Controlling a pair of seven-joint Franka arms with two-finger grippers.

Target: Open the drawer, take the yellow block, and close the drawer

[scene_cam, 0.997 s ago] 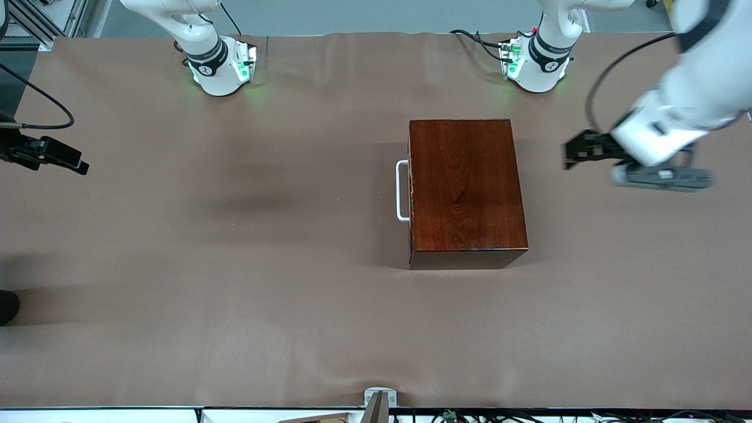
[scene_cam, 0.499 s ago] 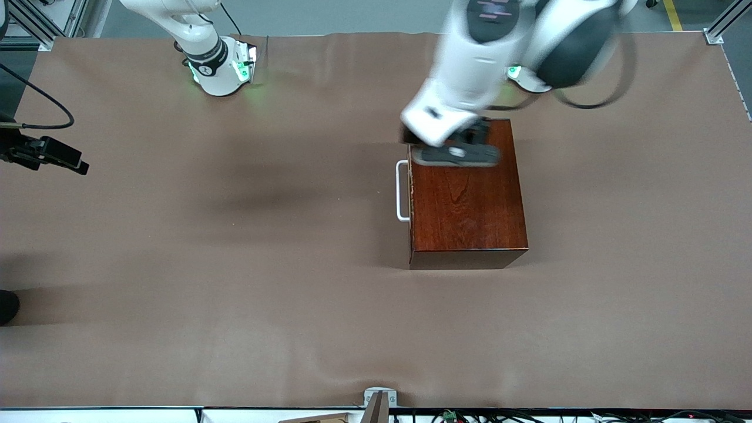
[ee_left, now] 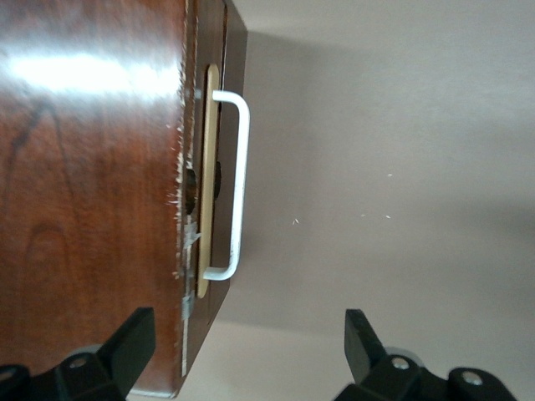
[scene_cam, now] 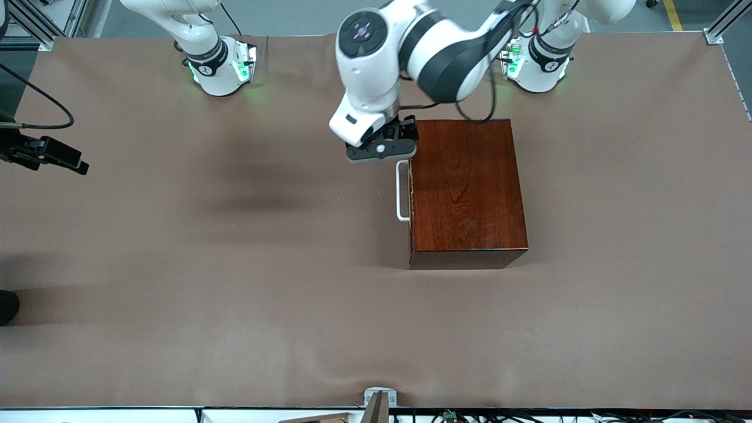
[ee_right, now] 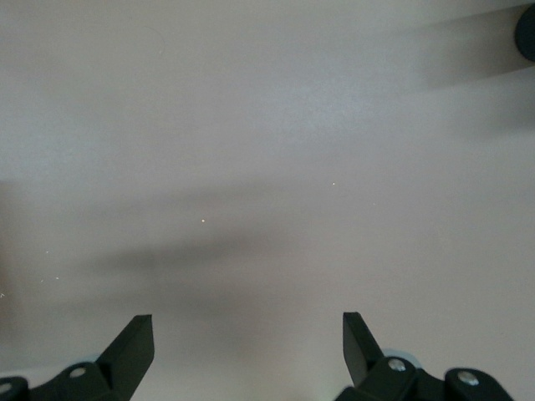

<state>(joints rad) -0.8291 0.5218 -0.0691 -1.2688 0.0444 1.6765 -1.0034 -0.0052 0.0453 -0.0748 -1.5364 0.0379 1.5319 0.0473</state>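
The glossy mahogany box (scene_cam: 467, 188) stands mid-table. Its drawer (ee_left: 211, 167) is shut, with the dark front and white U-shaped handle (scene_cam: 400, 191) facing the right arm's end of the table. The handle also shows in the left wrist view (ee_left: 240, 184). The yellow block is hidden. My left gripper (scene_cam: 382, 154) is open and empty. It hovers over the box's corner at the drawer front, above the handle's end that lies farther from the front camera; its jaws (ee_left: 248, 334) straddle that corner. My right gripper (scene_cam: 53, 155) waits open and empty (ee_right: 248, 334) over bare table at the right arm's end.
The brown table cover (scene_cam: 235, 264) spreads all round the box. A small metal bracket (scene_cam: 379, 399) sits at the table edge nearest the front camera. A dark round object (scene_cam: 7, 305) shows at the right arm's end.
My left arm has swung from the left arm's end of the table, across over the box, to the drawer-front corner by the handle. The right arm and the box have not moved.
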